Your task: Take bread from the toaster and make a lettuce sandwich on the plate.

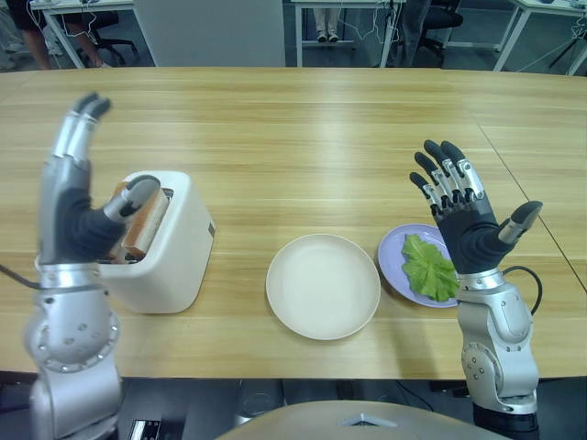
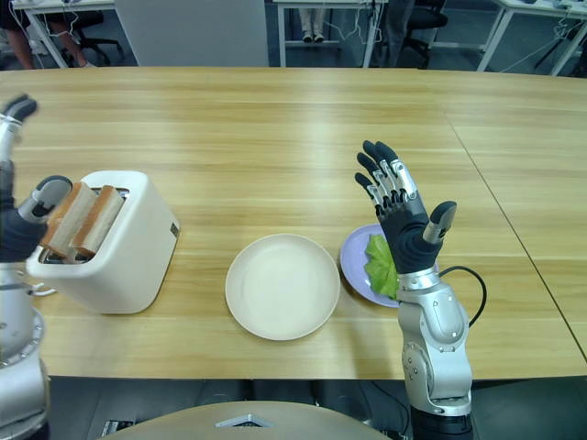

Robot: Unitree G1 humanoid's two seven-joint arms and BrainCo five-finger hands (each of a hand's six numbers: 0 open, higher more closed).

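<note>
Two dishes and a toaster sit on the wooden table [image 1: 303,128] in the left eye view. The cream plate [image 1: 323,286] lies at the near middle, bare inside. Left of the cream plate and apart from it stands the white toaster [image 1: 170,261], with bread [image 1: 147,225] upright in its top slots, the browned tops standing proud. The left hand [image 1: 73,215] is raised at the toaster's side away from the cream plate, fingers straight up and uncurled, holding nothing. Its thumb lies over the toaster top by the bread; I cannot tell whether it touches. Just right of the cream plate is a lilac plate [image 1: 393,249] holding a lettuce leaf [image 1: 429,266]. The right hand [image 1: 468,220] stands upright at the lilac plate's side away from the cream plate, fingers spread wide, palm empty. In the right eye view, two bread slices show side by side in the toaster, left of the cream plate. The lettuce lies on the lilac plate just right of the cream plate, partly hidden behind the wide-open right hand.
</note>
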